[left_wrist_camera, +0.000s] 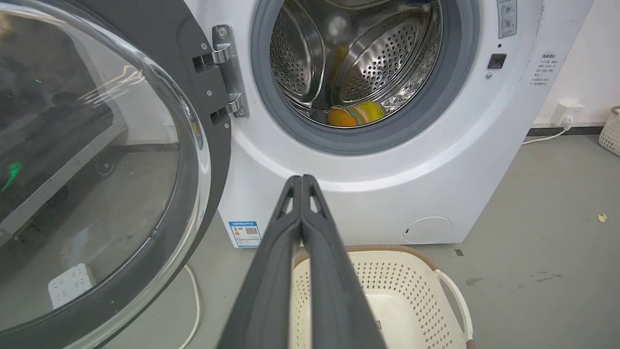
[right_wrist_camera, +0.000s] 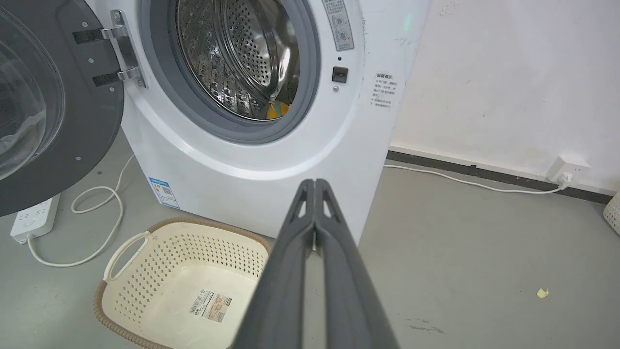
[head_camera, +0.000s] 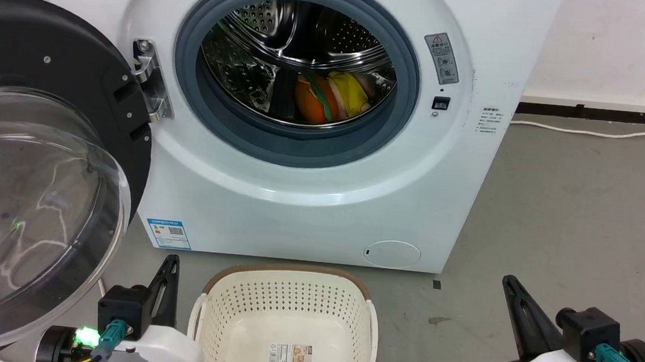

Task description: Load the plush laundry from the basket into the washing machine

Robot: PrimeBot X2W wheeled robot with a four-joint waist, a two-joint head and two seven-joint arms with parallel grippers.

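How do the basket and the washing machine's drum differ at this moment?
The basket is cream plastic with a brown rim; the drum is shiny steel. The basket opens upward; the drum faces forward. The basket holds no laundry; the drum holds the plush laundry. Both are perforated.

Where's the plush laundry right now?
Head view, upper centre: the plush laundry lies in the washing machine, on the drum floor just behind the grey door ring, above the basket in frame.
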